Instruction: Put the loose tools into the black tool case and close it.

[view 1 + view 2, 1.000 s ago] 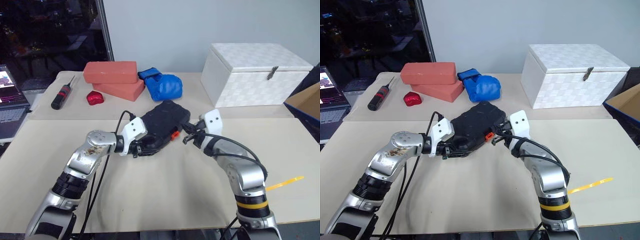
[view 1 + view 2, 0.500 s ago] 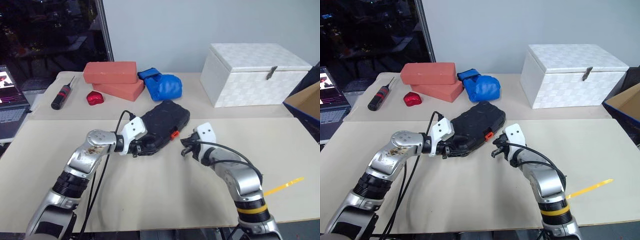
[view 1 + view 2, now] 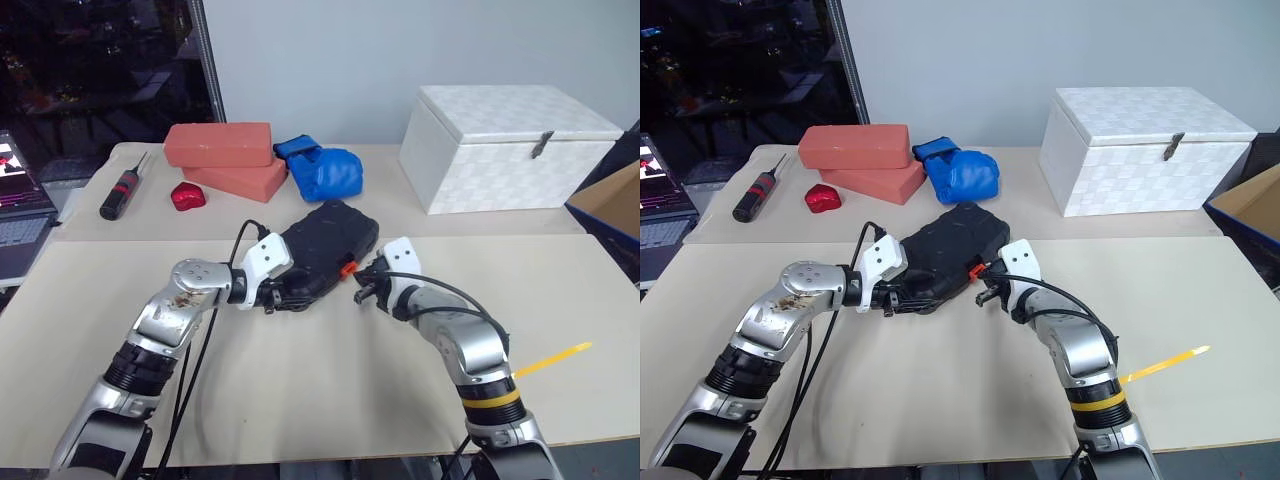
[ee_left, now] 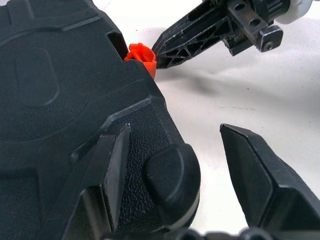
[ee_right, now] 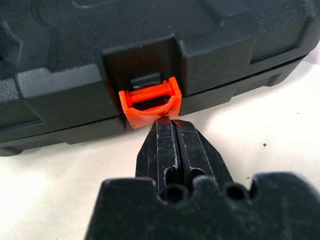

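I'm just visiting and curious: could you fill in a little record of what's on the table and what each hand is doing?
case: black tool case, lid down
latch: orange latch, not snapped shut
right hand: shut, tips at the latch
left hand: open around the case's corner
elsewhere: white box, red bricks, blue glove

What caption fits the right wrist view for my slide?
Shut right pincer tips meet the small orange plastic latch on the closed flat black textured plastic tool case.
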Motion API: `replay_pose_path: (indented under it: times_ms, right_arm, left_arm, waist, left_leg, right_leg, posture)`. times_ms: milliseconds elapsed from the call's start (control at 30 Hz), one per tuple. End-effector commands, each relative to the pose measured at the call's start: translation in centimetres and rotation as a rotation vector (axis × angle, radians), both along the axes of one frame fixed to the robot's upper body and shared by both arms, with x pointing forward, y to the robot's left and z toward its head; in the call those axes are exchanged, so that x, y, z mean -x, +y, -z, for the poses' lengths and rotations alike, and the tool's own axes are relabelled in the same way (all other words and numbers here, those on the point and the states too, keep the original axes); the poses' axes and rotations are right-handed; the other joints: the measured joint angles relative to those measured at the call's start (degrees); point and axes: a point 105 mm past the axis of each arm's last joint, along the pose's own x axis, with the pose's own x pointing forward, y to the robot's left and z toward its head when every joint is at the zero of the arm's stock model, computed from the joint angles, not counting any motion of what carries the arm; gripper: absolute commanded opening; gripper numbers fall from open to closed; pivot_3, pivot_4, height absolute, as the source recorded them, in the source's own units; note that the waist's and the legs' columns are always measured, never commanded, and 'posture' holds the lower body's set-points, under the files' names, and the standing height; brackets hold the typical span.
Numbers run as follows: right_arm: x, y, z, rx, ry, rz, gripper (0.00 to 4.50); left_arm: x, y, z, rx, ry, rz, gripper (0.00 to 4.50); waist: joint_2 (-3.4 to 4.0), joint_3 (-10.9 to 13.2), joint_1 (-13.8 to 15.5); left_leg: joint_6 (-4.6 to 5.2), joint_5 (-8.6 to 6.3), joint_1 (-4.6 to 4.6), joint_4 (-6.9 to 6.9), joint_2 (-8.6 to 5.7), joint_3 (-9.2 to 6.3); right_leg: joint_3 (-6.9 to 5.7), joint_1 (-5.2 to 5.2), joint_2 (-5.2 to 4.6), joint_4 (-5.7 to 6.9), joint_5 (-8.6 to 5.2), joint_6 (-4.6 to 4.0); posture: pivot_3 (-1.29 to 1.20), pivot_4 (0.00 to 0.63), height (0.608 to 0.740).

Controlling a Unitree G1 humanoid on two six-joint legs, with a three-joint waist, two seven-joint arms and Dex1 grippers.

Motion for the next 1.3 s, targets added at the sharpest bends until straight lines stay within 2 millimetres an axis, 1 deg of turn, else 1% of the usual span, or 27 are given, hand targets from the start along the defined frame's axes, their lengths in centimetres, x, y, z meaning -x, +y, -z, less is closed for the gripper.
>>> replay_pose_path:
  times_ms: [33,233,333,433,500,600,633,667,700,800,867,900,967,1000,1033,1100,1133,1167,1233,1300]
  right_arm:
    - [-0.2,1.8,-3.5,-0.04,-0.119,-0.062,0.08]
    - [-0.2,3.2,-4.1,-0.052,-0.122,-0.098,0.08]
    - [-0.4,3.7,-4.0,-0.052,-0.12,-0.107,0.08]
    - [-0.7,4.2,-3.9,-0.053,-0.116,-0.119,0.08]
    - [-0.7,4.2,-3.8,-0.048,-0.124,-0.125,0.08]
    - [0.0,3.6,-5.6,-0.067,-0.252,-0.157,0.08]
    - [0.9,3.0,-6.6,-0.088,-0.319,-0.186,0.08]
    - [1.9,2.5,-7.2,-0.11,-0.347,-0.224,0.08]
    - [2.7,2.1,-7.6,-0.123,-0.365,-0.252,0.08]
    - [5.3,-0.9,-7.7,-0.09,-0.387,-0.327,0.82]
    - [6.9,-3.0,-7.1,-0.036,-0.345,-0.367,1.53]
    - [7.6,-3.9,-6.8,-0.012,-0.322,-0.385,1.8]
    - [8.9,-5.7,-6.2,0.034,-0.273,-0.41,2.51]
    - [9.4,-6.3,-6.0,0.049,-0.258,-0.418,2.92]
    - [10.2,-7.6,-5.8,0.083,-0.238,-0.419,3.2]
    - [11.4,-9.7,-5.8,0.133,-0.214,-0.404,3.91]
    - [12.0,-10.7,-5.8,0.16,-0.207,-0.39,4.28]
    - [12.5,-11.4,-5.8,0.178,-0.205,-0.379,4.4]
    - [13.4,-12.5,-5.9,0.183,-0.196,-0.353,4.4]
    - [13.9,-13.0,-5.9,0.19,-0.197,-0.332,4.4]
  left_arm:
    - [0.8,1.0,4.3,-0.082,0.151,-0.042,3.07]
    - [0.9,0.7,4.5,-0.075,0.156,-0.043,3.07]
    - [1.0,0.6,4.6,-0.072,0.157,-0.044,3.07]
    - [1.1,0.5,4.7,-0.067,0.158,-0.045,3.07]
    - [1.1,0.5,4.6,-0.063,0.143,-0.045,3.07]
    - [0.9,0.4,3.1,0.022,0.046,-0.052,3.07]
    - [1.2,0.4,1.9,0.087,0.001,-0.059,3.07]
    - [1.4,0.1,0.4,0.208,-0.05,-0.068,3.07]
    - [1.5,0.1,-0.7,0.291,-0.085,-0.08,3.07]
    - [3.9,1.4,-1.7,0.411,0.042,-0.048,3.07]
    - [5.4,2.3,-2.2,0.439,0.07,-0.031,3.57]
    - [6.0,2.7,-2.3,0.444,0.077,-0.03,3.73]
    - [6.8,3.5,-2.4,0.451,0.087,-0.055,4.46]
    - [7.1,3.9,-2.5,0.451,0.086,-0.068,4.5]
    - [7.6,4.5,-2.4,0.445,0.088,-0.085,4.5]
    - [8.6,5.8,-2.3,0.429,0.096,-0.121,4.5]
    - [9.1,6.6,-2.0,0.407,0.092,-0.145,4.5]
    - [9.5,7.2,-1.8,0.383,0.083,-0.168,4.5]
    - [10.4,8.3,-1.1,0.325,0.094,-0.199,4.5]
    - [11.0,8.8,-0.8,0.304,0.108,-0.213,4.5]
  waist:
    - [0.0,0.0,0.0]
    - [0.0,0.0,-0.4]
    - [0.01,0.0,-0.8]
    - [0.04,0.0,-0.6]
    - [0.05,0.0,-0.1]
    - [0.06,-0.1,0.1]
    - [0.06,-0.1,0.2]
    - [0.06,0.0,0.2]
    - [0.1,0.0,0.3]
    - [0.03,0.0,0.6]
    - [0.03,0.0,0.6]
    - [0.02,0.0,0.7]
    - [0.02,0.1,0.8]
    - [0.0,0.1,1.0]
    - [-0.05,0.2,1.1]
    - [-0.07,0.2,1.3]
    - [-0.08,0.2,1.4]
    - [-0.1,0.2,1.5]
    - [-0.1,0.2,1.6]
    - [-0.12,0.2,1.7]
  left_leg:
    - [0.0,0.0,0.0,0.0,0.0,0.0]
    - [0.0,0.0,0.02,0.0,0.02,0.0]
    - [0.0,0.0,0.06,-0.01,0.03,0.0]
    - [0.0,0.0,0.07,-0.07,0.03,-0.04]
    - [0.0,0.0,0.03,-0.08,0.02,-0.04]
    - [0.0,0.0,-0.09,-0.08,0.01,-0.02]
    - [0.0,-0.01,-0.19,-0.12,-0.01,0.0]
    - [-0.02,-0.03,-0.26,-0.12,-0.01,0.0]
    - [-0.04,-0.05,-0.37,-0.15,-0.01,0.0]
    - [-0.05,-0.19,-0.72,-0.21,-0.03,-0.01]
    - [-0.03,-0.2,-0.98,-0.21,-0.06,-0.01]
    - [0.0,-0.23,-1.05,-0.21,-0.07,-0.01]
    - [0.03,-0.25,-1.05,-0.21,-0.08,-0.01]
    - [0.03,-0.25,-1.07,-0.21,-0.09,0.0]
    - [0.03,-0.25,-0.98,-0.21,-0.1,0.01]
    - [0.03,-0.25,-0.91,-0.18,-0.11,0.04]
    - [0.02,-0.25,-0.87,-0.14,-0.1,0.05]
    - [0.02,-0.25,-0.85,-0.14,-0.1,0.05]
    - [0.02,-0.25,-0.78,-0.13,-0.08,0.05]
    - [0.01,-0.25,-0.76,-0.13,-0.08,0.06]
  right_leg:
    - [0.0,0.0,0.0,0.0,0.0,0.0]
    - [0.0,-0.06,0.0,0.0,0.01,0.0]
    - [0.0,-0.04,0.01,0.02,0.01,-0.01]
    - [-0.05,0.01,0.01,0.02,0.0,-0.02]
    - [-0.05,0.01,0.0,0.01,-0.01,-0.03]
    - [-0.05,-0.02,-0.03,-0.12,-0.05,0.03]
    - [-0.05,-0.07,-0.08,-0.14,-0.07,0.12]
    - [-0.07,-0.11,-0.08,-0.14,-0.05,0.22]
    - [-0.07,-0.22,-0.1,-0.15,0.04,0.46]
    - [-0.1,-0.51,-0.15,-0.15,-0.1,0.58]
    - [-0.09,-0.78,-0.15,-0.07,-0.11,0.59]
    - [-0.09,-0.85,-0.15,-0.08,-0.11,0.6]
    - [-0.09,-0.85,-0.15,-0.09,-0.14,0.6]
    - [-0.09,-0.87,-0.18,-0.11,-0.14,0.61]
    - [-0.09,-0.79,-0.2,-0.11,-0.15,0.6]
    - [-0.08,-0.77,-0.21,-0.11,-0.16,0.5]
    - [-0.08,-0.75,-0.21,-0.1,-0.34,0.17]
    - [-0.08,-0.75,-0.21,-0.09,-0.37,0.08]
    - [-0.09,-0.72,-0.2,-0.08,-0.42,0.0]
    - [-0.09,-0.72,-0.21,-0.09,-0.43,-0.01]
  posture:
    - [0.0,0.15,0.74]
    - [0.0,0.15,0.74]
    - [0.0,0.15,0.74]
    - [0.0,0.15,0.74]
    - [0.0,0.15,0.74]
    - [0.0,0.15,0.74]
    - [0.0,0.15,0.74]
    - [0.0,0.15,0.74]
    - [0.0,0.15,0.74]
    - [0.0,0.15,0.74]
    - [0.0,0.15,0.74]
    - [0.0,0.15,0.74]
    - [0.0,0.15,0.74]
    - [0.0,0.15,0.74]
    - [0.0,0.15,0.74]
    - [0.0,0.15,0.74]
    - [0.0,0.15,0.74]
    - [0.0,0.15,0.74]
    - [0.0,0.15,0.74]
    - [0.0,0.15,0.74]
